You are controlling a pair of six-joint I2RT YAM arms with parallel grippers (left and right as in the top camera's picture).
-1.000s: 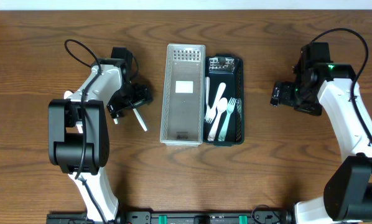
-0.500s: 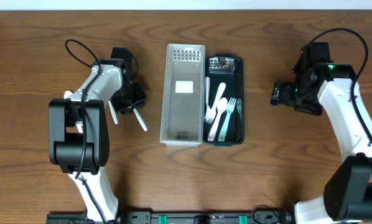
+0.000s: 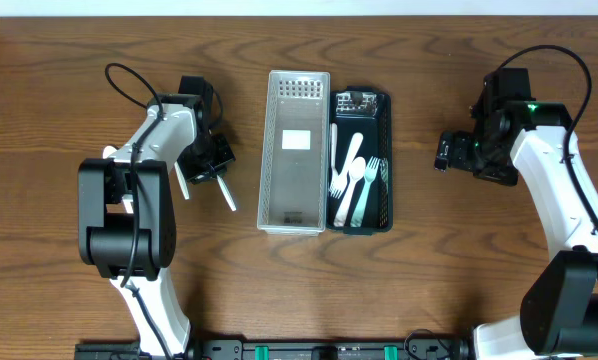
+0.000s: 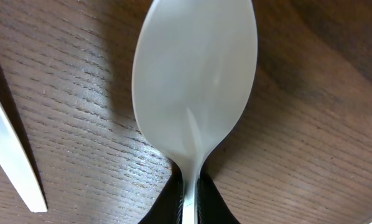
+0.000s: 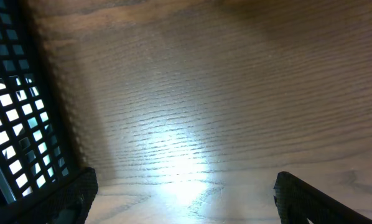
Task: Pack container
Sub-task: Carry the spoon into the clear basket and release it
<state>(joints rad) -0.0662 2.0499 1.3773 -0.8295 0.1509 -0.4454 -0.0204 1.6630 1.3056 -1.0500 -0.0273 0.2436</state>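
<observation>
The left pincer (image 4: 187, 198) is pressed together on the handle of a white spoon (image 4: 195, 81); the bowl extends ahead of it over the desk (image 4: 310, 124). The right pincer (image 5: 185, 196) stands spread, just beside the black cutlery tray (image 5: 12, 118).

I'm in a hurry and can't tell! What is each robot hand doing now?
Left gripper: shut on the white spoon.
Right gripper: open, holding nothing.

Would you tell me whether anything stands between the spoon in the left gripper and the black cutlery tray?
Yes: the white mesh basket stands between the spoon in the left gripper and the black tray, right beside the tray.
</observation>
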